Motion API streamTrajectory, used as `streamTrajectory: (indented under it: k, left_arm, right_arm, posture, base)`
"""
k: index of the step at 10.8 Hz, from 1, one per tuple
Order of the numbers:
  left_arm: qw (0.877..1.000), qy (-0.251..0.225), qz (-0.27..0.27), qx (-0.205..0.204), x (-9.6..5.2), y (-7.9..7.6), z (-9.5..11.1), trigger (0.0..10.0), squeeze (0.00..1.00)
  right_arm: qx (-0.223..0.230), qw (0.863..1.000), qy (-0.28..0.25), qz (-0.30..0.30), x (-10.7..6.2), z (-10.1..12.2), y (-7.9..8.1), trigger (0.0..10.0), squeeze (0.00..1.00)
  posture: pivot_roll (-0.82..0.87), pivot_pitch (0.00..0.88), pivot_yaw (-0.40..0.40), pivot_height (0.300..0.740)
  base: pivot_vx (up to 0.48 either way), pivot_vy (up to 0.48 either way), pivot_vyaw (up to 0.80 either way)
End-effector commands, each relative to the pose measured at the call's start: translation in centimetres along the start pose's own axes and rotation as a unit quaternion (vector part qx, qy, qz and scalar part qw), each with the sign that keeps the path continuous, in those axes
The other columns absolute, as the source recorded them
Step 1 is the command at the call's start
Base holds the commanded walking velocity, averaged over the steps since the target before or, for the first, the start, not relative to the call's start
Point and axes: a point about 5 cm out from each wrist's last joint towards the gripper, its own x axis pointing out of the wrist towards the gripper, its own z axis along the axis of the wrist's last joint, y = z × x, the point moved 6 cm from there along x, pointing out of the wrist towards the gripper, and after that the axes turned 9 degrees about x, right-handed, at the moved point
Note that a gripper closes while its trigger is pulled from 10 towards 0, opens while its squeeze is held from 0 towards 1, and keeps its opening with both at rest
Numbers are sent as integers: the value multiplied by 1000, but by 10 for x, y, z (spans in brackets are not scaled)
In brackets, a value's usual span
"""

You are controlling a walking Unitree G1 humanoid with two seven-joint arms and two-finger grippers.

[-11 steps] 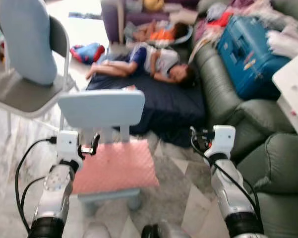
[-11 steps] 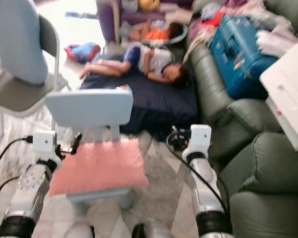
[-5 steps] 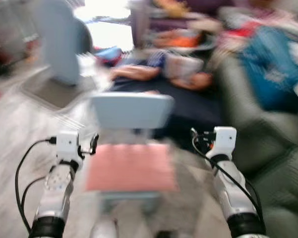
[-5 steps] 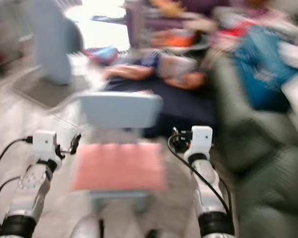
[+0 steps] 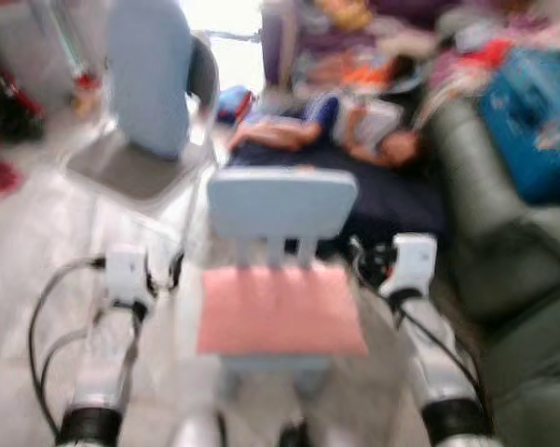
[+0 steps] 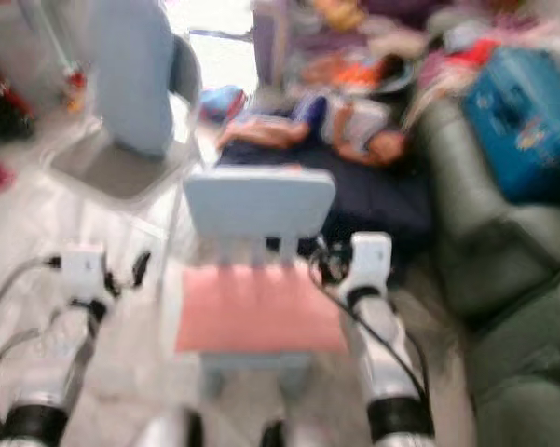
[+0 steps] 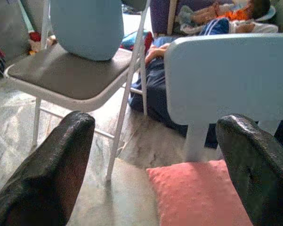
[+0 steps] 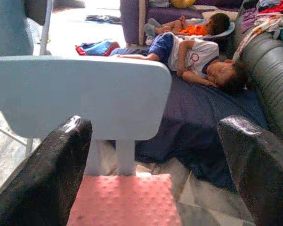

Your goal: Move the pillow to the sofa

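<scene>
Swung left since earlier; pillow [image 5: 281,309] centred on chair [image 5: 281,203]. Left gripper [image 7: 153,155], right gripper [image 8: 157,162] wide, flanking chair. Risk: clipping backrest.

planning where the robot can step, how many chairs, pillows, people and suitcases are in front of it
chairs: 2, small blue chair and grey folding chair
pillows: 2, pink pillow on the small chair's seat and blue pillow on the folding chair
people: 2, one lying on the dark mat, another behind
suitcases: 1, blue suitcase on the sofa
total: 7
</scene>
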Motion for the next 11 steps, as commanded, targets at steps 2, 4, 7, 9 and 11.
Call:
streamTrajectory:
  k: [2, 4, 7, 9, 11]
  left_arm:
    - [1000, -8, -6, 11, 1, -4, 4, 10000, 0]
    - [999, -14, -8, 28, 2, -5, 7, 10000, 0]
    - [999, -9, -9, 34, 1, -6, 4, 10000, 0]
    - [999, -9, -11, 40, 1, -6, 4, 10000, 0]
    - [998, -13, -28, 56, -3, -13, 3, 10000, 0]
  right_arm:
    - [-1, 1000, -6, -4, 1, 4, -3, 10000, 0]
    - [0, 1000, -6, -5, 1, 4, -4, 10000, 0]
    - [-5, 1000, -12, 4, 2, 7, -1, 10000, 0]
    - [-3, 1000, -15, 4, 3, 8, -1, 10000, 0]
    - [-2, 999, -41, -23, -2, 18, -12, 10000, 0]
  posture:
    - [47, 78, -89, 740]
    - [47, 77, -87, 740]
    - [48, 79, -85, 740]
    - [50, 79, -82, 740]
    - [52, 72, -59, 740]
  base:
    - [0, 0, 0]
    - [0, 0, 0]
    - [0, 0, 521]
    - [0, 0, 775]
    - [0, 0, 241]
